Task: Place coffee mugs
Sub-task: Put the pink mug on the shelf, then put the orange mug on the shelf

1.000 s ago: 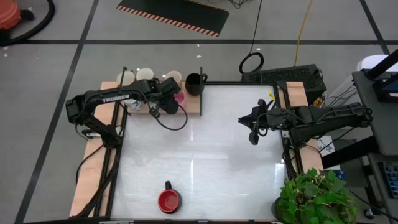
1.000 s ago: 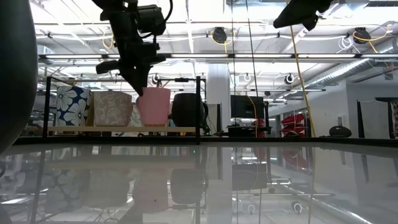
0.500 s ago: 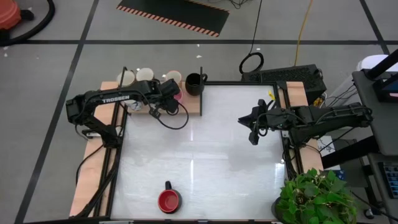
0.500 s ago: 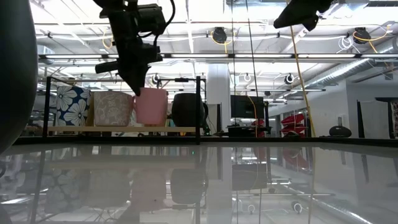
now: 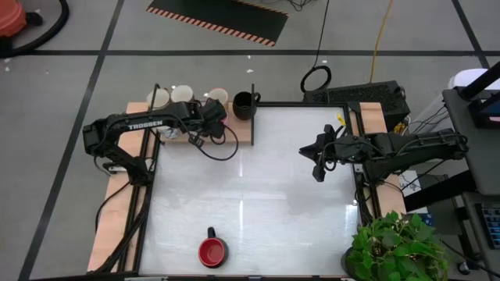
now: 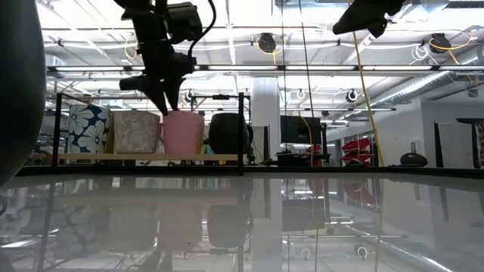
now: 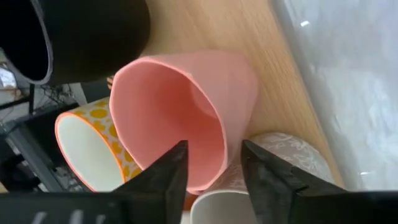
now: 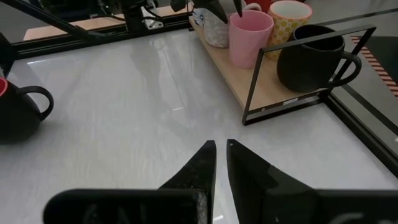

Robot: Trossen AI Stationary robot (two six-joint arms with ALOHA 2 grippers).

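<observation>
**Jaws straddle the pink mug's rim on the rack**

Jaws of the left gripper (image 7: 211, 165) stand spread, one finger inside and one outside the pink mug (image 7: 186, 115), on the wooden rack (image 5: 238, 129) at the surface's far left corner. They are opening, not biting. Right gripper (image 8: 221, 158) hovers over the right side, jaws nearly together.

Mug looks rigid, glazed, slippery, chippable; rim wall or handle are likely holds. Red mug (image 5: 212, 251) waits at near edge.

Arm reads "TROSSEN".

Grey floor tiles (image 5: 70, 86) with dark seams surround the table, and a black mat with a striped edge (image 5: 223, 19) lies on the far side. A leafy green plant (image 5: 391, 250) stands at the near right corner. Beyond the table, bright ceiling lights (image 6: 340, 34) hang over a white column (image 6: 265, 113).
</observation>
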